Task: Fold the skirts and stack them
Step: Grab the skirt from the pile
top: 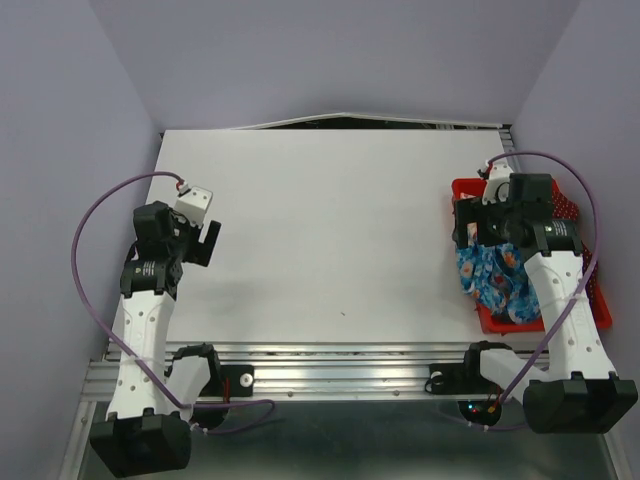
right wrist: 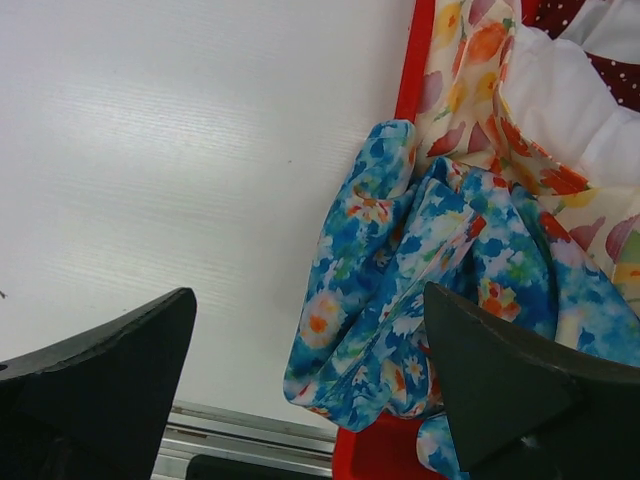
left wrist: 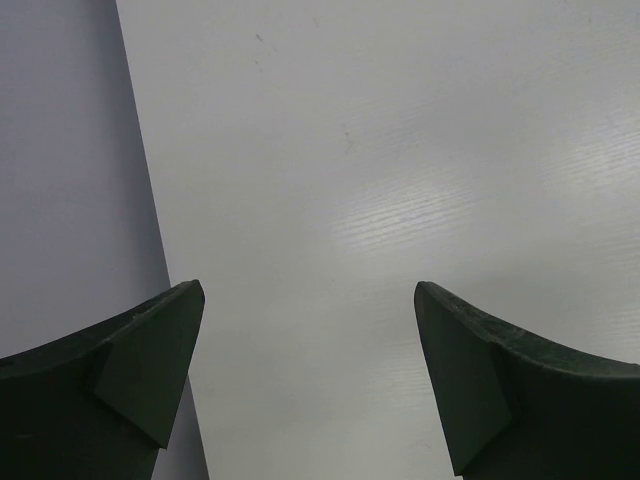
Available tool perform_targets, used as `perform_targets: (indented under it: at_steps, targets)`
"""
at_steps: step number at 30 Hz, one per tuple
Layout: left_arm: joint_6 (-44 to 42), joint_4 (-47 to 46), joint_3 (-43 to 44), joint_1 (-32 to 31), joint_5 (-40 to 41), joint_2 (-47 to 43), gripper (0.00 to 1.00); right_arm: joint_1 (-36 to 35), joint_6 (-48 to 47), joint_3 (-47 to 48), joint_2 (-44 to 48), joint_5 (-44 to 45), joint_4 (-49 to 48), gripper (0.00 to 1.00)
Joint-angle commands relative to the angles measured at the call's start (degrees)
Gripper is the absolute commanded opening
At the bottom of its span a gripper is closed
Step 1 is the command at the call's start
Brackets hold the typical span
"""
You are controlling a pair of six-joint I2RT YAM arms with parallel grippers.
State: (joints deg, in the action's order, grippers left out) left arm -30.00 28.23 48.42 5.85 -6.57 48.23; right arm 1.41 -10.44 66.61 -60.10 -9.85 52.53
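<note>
Three skirts lie bunched in a red basket [top: 468,189] at the table's right edge. The blue flowered skirt [top: 488,276] [right wrist: 400,250] spills over the basket's left rim [right wrist: 405,90] onto the table. Behind it lie the cream-white skirt with orange flowers [right wrist: 470,70] and the dark red dotted skirt [top: 567,208] [right wrist: 620,82]. My right gripper [top: 468,232] [right wrist: 308,295] hovers open above the blue skirt's overhanging part, holding nothing. My left gripper [top: 208,243] [left wrist: 308,287] stands open over bare table at the left side, near the wall.
The white table [top: 330,230] runs between purple-grey walls [top: 60,150]. A metal rail [top: 330,365] lines the near edge. Purple cables [top: 95,215] loop from both arms. The left wall [left wrist: 70,150] is close beside the left gripper.
</note>
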Motion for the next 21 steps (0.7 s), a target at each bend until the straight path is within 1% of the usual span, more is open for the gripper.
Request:
perform_targets:
  at_steps: [1, 9, 10, 14, 15, 16, 19, 21]
  targets:
    - [-0.06, -0.10, 4.13, 0.04, 0.42, 0.11, 0.99, 0.34, 2.87, 2.91, -0.28, 4.92, 0.81, 1.00]
    - [1.61, -0.72, 5.98, 0.04, 0.94, 0.90, 0.99, 1.05, 6.39, -0.16, 0.42, 9.58, 0.03, 1.00]
    - [1.78, -1.07, 5.98, 0.04, 1.38, 0.99, 0.99, 1.05, 7.44, -0.69, 0.07, 12.45, -0.41, 1.00]
    - [3.10, -1.16, 6.51, 0.04, 1.03, 1.96, 0.99, 1.05, 10.25, -2.53, -1.16, 18.01, -2.43, 1.00]
    - [3.63, -1.16, 6.68, 0.04, 0.77, 2.31, 0.99, 1.05, 10.26, -2.80, -2.47, 19.24, -2.96, 1.00]
    - [3.81, -0.98, 6.77, 0.04, 0.33, 2.48, 0.99, 1.05, 13.22, -2.97, -3.27, 20.99, -3.48, 1.00]
    - [4.07, -0.89, 6.42, 0.04, -0.72, 2.57, 0.99, 1.05, 15.18, -2.89, -6.52, 23.37, -4.45, 0.98]
    - [4.16, -0.89, 6.16, 0.04, -0.99, 2.22, 0.99, 1.05, 15.97, -2.89, -7.75, 24.26, -5.24, 0.95]
